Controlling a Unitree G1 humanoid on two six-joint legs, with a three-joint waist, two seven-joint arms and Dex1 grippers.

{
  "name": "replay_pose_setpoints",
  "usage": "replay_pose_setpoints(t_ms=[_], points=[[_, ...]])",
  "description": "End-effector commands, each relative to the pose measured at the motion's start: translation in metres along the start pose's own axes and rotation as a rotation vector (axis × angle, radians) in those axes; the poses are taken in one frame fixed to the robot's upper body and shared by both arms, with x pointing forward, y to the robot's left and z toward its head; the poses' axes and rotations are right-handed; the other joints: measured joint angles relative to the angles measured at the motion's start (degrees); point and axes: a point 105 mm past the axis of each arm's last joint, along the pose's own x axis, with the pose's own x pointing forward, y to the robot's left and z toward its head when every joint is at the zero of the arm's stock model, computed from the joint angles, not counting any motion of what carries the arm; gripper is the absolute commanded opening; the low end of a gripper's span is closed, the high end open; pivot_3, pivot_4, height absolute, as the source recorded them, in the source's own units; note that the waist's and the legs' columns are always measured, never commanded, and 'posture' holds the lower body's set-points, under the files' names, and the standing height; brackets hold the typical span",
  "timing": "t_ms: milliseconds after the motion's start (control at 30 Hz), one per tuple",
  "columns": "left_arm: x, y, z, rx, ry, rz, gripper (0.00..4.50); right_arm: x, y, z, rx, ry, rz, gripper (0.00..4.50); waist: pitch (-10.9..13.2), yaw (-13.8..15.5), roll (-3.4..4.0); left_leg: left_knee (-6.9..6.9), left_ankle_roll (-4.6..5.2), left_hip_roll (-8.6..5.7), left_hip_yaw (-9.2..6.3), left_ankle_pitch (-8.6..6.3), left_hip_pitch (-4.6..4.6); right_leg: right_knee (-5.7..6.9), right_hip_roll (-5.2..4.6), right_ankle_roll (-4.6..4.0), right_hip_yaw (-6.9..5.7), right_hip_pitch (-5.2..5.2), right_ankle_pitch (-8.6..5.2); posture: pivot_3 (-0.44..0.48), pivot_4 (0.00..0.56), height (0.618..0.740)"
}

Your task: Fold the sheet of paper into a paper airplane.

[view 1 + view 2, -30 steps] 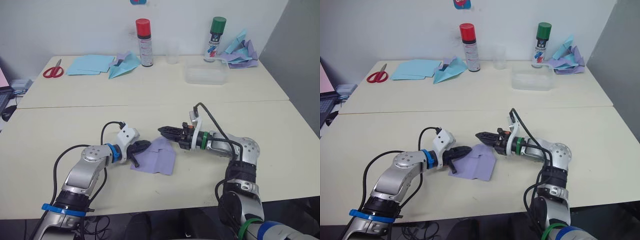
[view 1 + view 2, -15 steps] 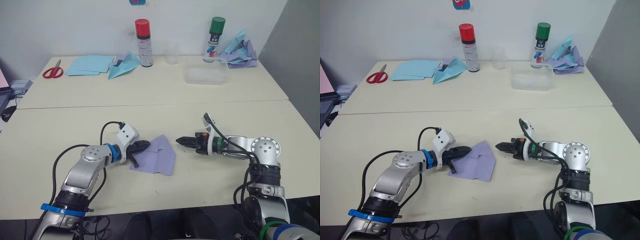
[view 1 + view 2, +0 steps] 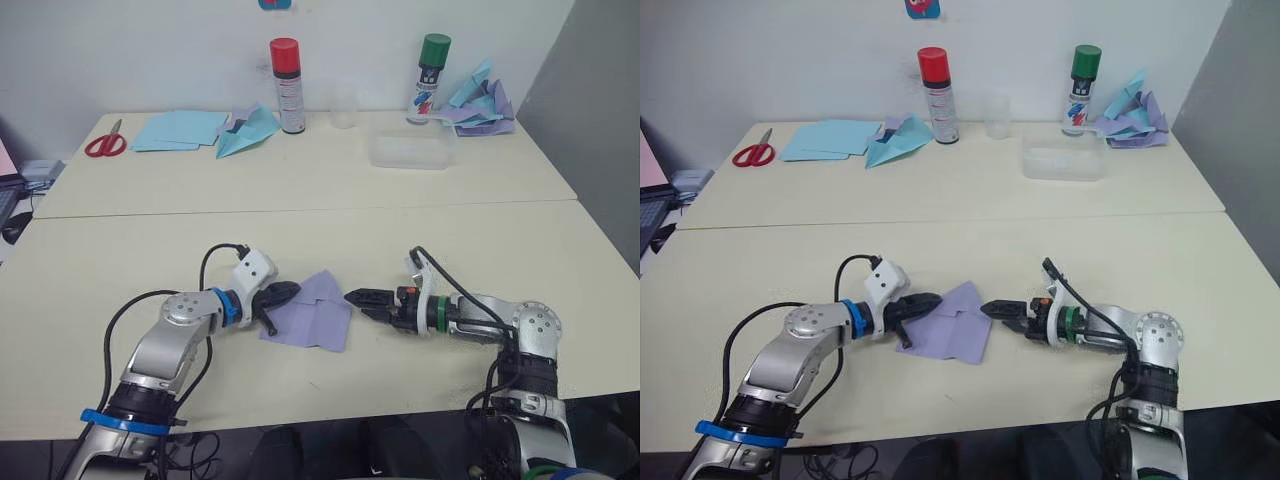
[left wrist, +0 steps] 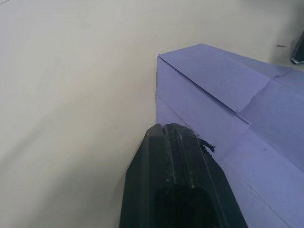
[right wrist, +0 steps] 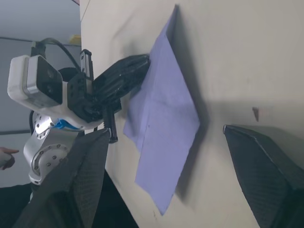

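While the thin lavender-purple sheet of paper (image 3: 312, 312) lies partly folded on the cream table (image 3: 400, 190), left gripper (image 3: 284, 293) presses closed on its edge; right gripper (image 3: 356, 299) waits parted beside it. Most folds remain.

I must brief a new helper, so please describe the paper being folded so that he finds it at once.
On the near table, between the two grippers, lies the sheet of paper, lavender and partly folded. The left gripper presses on it. Other papers lie along the far edge.

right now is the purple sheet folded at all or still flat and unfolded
Partly folded, not yet a plane. The sheet of paper has folded-over flaps with overlapping edges and creases, lying on the table under the left gripper.
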Motion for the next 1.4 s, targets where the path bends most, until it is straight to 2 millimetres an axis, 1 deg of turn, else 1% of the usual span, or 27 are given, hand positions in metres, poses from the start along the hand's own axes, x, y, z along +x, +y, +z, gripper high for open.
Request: replay_pose_setpoints(t_ms=[33,100,200,300,500,667,833,933,1233,1267,1400], points=[[-0.004,-0.003,-0.032,-0.051,0.116,0.008,0.0,0.004,0.012,-0.006,0.038,0.005,0.024,4.02,0.0,-0.1,0.0,0.0,0.0,0.0,0.01,0.0,0.0,0.0,0.0,0.0,0.03,0.0,0.0,0.0,0.15,0.74],[-0.004,-0.003,-0.032,-0.051,0.115,0.008,0.0,0.01,0.019,-0.009,0.06,0.013,0.036,4.02,0.0,-0.22,0.0,0.01,0.0,0.01,0.0,0.0,0.01,0.0,0.0,0.0,0.03,0.0,0.0,0.0,0.15,0.74],[-0.003,-0.004,-0.031,-0.05,0.113,0.006,0.0,0.024,0.021,-0.007,0.103,0.009,0.023,4.02,0.0,-0.27,0.0,0.0,0.0,0.04,-0.01,0.0,0.03,0.01,0.02,0.0,0.02,0.0,0.0,0.0,0.15,0.74],[-0.002,-0.004,-0.029,-0.048,0.11,0.006,0.0,0.032,0.024,-0.003,0.117,-0.004,0.025,4.02,0.0,-0.23,0.0,0.0,0.0,0.05,-0.03,0.0,0.02,0.02,0.02,0.0,0.01,0.0,0.0,0.0,0.15,0.74],[-0.003,-0.004,-0.03,-0.048,0.112,0.011,0.0,0.033,0.025,0.006,0.124,-0.039,0.031,4.02,0.0,-0.15,0.0,0.02,0.0,0.01,0.0,0.0,0.0,0.0,-0.01,0.0,0.03,0.0,0.0,0.0,0.15,0.74],[-0.003,-0.004,-0.03,-0.05,0.11,0.012,0.0,0.034,0.029,0.017,0.135,-0.083,0.051,4.02,0.0,-0.14,0.0,0.02,0.0,0.03,-0.01,0.0,0.01,0.01,-0.01,0.0,0.03,-0.01,0.0,0.0,0.15,0.74],[-0.002,-0.003,-0.029,-0.048,0.109,0.012,0.0,0.038,0.038,0.014,0.13,-0.075,0.081,4.02,0.0,-0.11,0.0,0.02,0.0,0.02,-0.01,0.0,0.0,0.02,-0.01,0.0,0.03,-0.01,0.0,0.0,0.15,0.74],[-0.002,-0.002,-0.029,-0.047,0.109,0.015,0.0,0.038,0.041,0.013,0.132,-0.073,0.095,3.43,0.0,-0.11,0.0,0.02,0.0,0.03,-0.01,0.0,0.0,0.02,-0.01,0.0,0.03,-0.01,0.0,0.0,0.15,0.74],[-0.002,0.0,-0.029,-0.048,0.111,0.017,0.0,0.034,0.044,0.016,0.131,-0.084,0.11,0.09,-0.01,-0.09,0.0,0.03,0.0,0.02,-0.02,0.0,0.0,0.04,-0.02,0.0,0.02,0.0,0.0,0.0,0.15,0.74],[-0.002,0.0,-0.029,-0.048,0.111,0.017,0.0,0.034,0.045,0.017,0.13,-0.085,0.111,0.04,-0.01,-0.09,0.01,0.03,0.0,0.02,-0.01,0.0,0.0,0.04,-0.02,0.0,0.02,0.0,0.0,0.0,0.15,0.74],[-0.001,-0.001,-0.029,-0.049,0.108,0.013,0.0,0.036,0.05,0.016,0.124,-0.079,0.131,0.04,-0.01,-0.09,0.01,0.03,0.0,0.02,-0.02,0.0,0.0,0.05,-0.02,0.0,0.02,0.0,0.0,0.0,0.15,0.74]])
